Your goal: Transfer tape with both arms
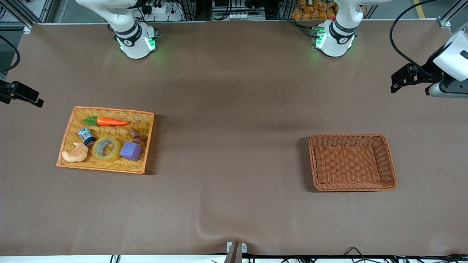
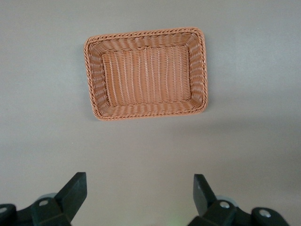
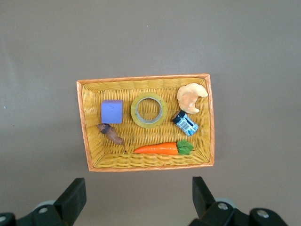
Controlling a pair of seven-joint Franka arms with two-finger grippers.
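Observation:
The tape [image 1: 106, 149], a translucent yellow ring with a grey core, lies flat in the yellow tray [image 1: 109, 109] toward the right arm's end of the table, between a purple cube [image 1: 131, 150] and a croissant [image 1: 75, 153]. It also shows in the right wrist view [image 3: 148, 109]. My right gripper [image 3: 138, 200] is open and empty, high above the table beside the tray [image 3: 141, 78]. My left gripper [image 2: 139, 197] is open and empty, high above the table beside the brown wicker basket [image 2: 202, 70]. The arms' bases and grippers, right [image 1: 135, 40] and left [image 1: 334, 36], show in the front view.
The tray also holds a carrot [image 1: 111, 121], a small blue-labelled can [image 1: 87, 136] and a small brown object [image 1: 136, 136]. The empty brown basket [image 1: 387, 160] stands toward the left arm's end. My black grippers jut in at both table ends [image 1: 409, 76] [image 1: 20, 94].

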